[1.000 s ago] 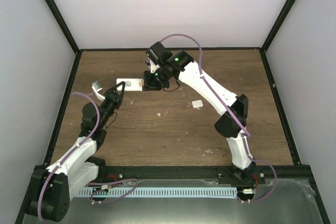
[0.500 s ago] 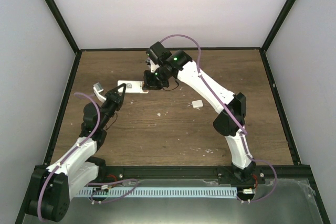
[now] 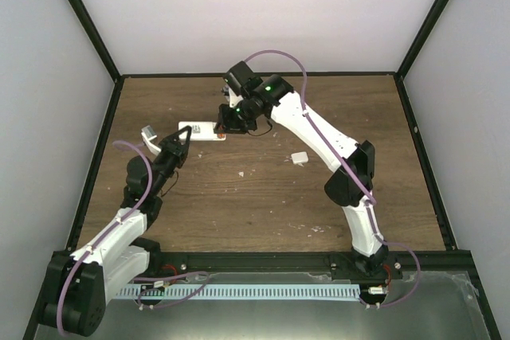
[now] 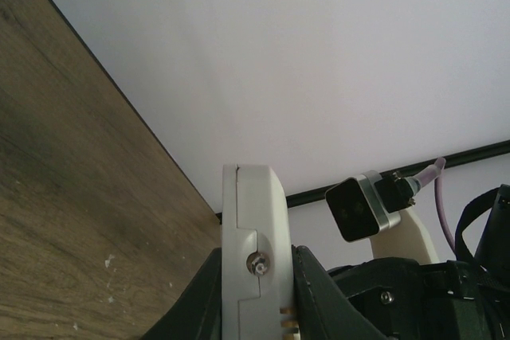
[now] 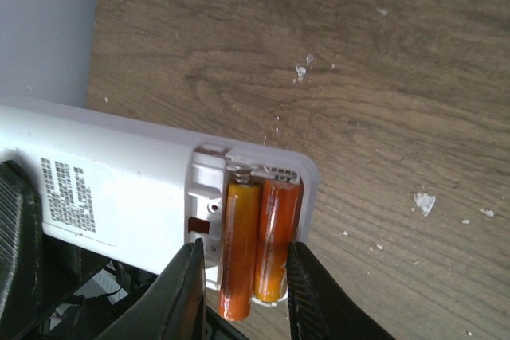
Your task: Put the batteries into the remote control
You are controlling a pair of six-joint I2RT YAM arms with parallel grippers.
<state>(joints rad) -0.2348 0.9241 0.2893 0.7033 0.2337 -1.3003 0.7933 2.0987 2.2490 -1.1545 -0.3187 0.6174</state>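
Observation:
The white remote control (image 5: 119, 189) lies back-up, its battery bay uncovered. Two orange batteries (image 5: 275, 232) lie side by side in the bay. The left battery (image 5: 239, 252) sticks out past the bay's near edge. My right gripper (image 5: 243, 246) is open, a finger on each side of the pair, with a gap on the left. In the top view it (image 3: 225, 125) hovers over the remote's (image 3: 197, 130) right end. My left gripper (image 4: 256, 251) is shut on the remote's (image 4: 253, 220) other end and holds it edgewise, seen from above at the left gripper (image 3: 182, 136).
A small white square cover piece (image 3: 300, 158) lies on the wooden table (image 3: 263, 197), right of the remote. White crumbs (image 3: 243, 173) are scattered mid-table. The back wall and black frame stand close behind the remote.
My right gripper's jaws have spread apart from around the batteries. The remote sits about as before in the left gripper's hold. The left arm has hardly moved.

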